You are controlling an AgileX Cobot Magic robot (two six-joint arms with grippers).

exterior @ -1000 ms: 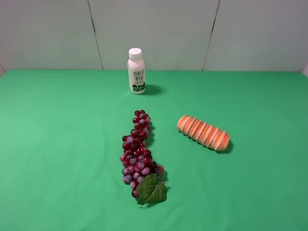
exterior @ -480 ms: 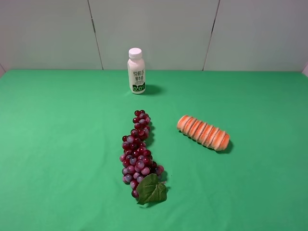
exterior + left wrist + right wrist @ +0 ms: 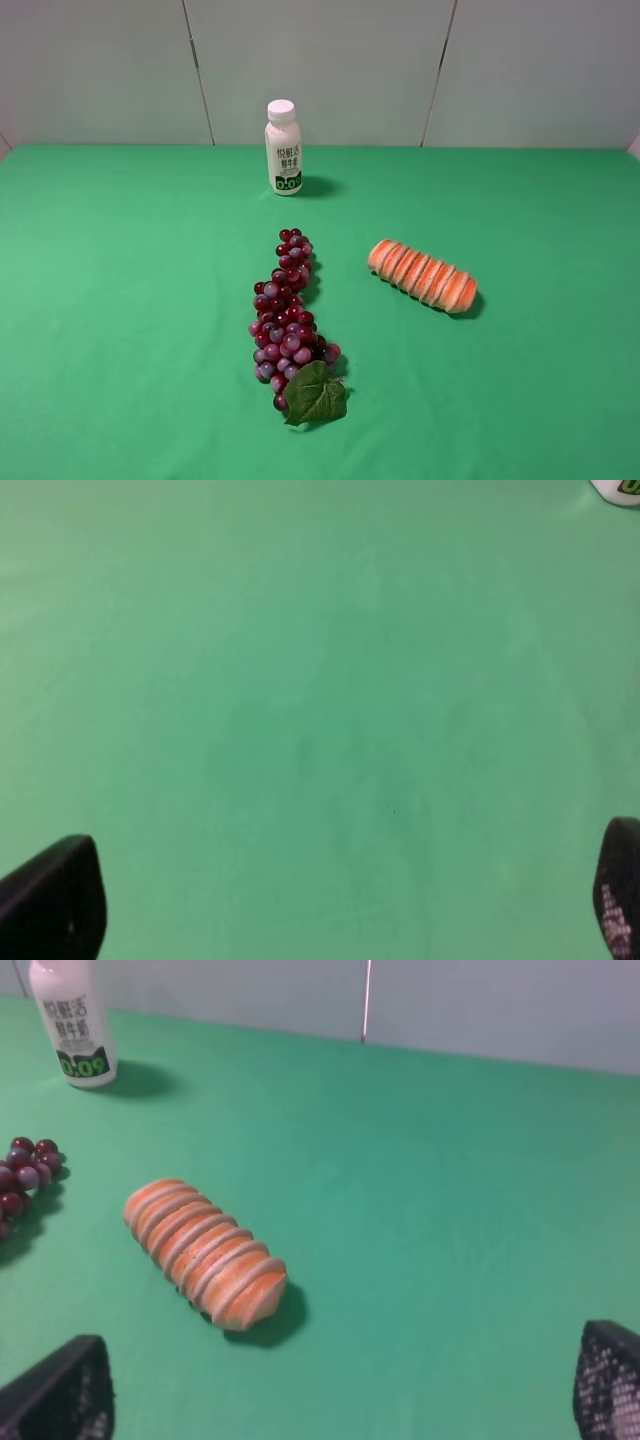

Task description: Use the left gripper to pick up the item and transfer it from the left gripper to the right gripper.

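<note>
On the green cloth lie three things, one of each. Nearest the camera is one grape bunch, its leaf at the near end. Just right of it and slightly farther back lies one loaf, flat and slantwise, apart from the grapes. Farthest back stands one bottle, upright near the cloth's rear edge below the grey wall.

Wide bare cloth lies to the left, to the right and along the near edge.

The left gripper has its fingers spread wide over bare cloth, holding nothing. The right gripper is likewise spread and empty, with the loaf ahead of it untouched.
</note>
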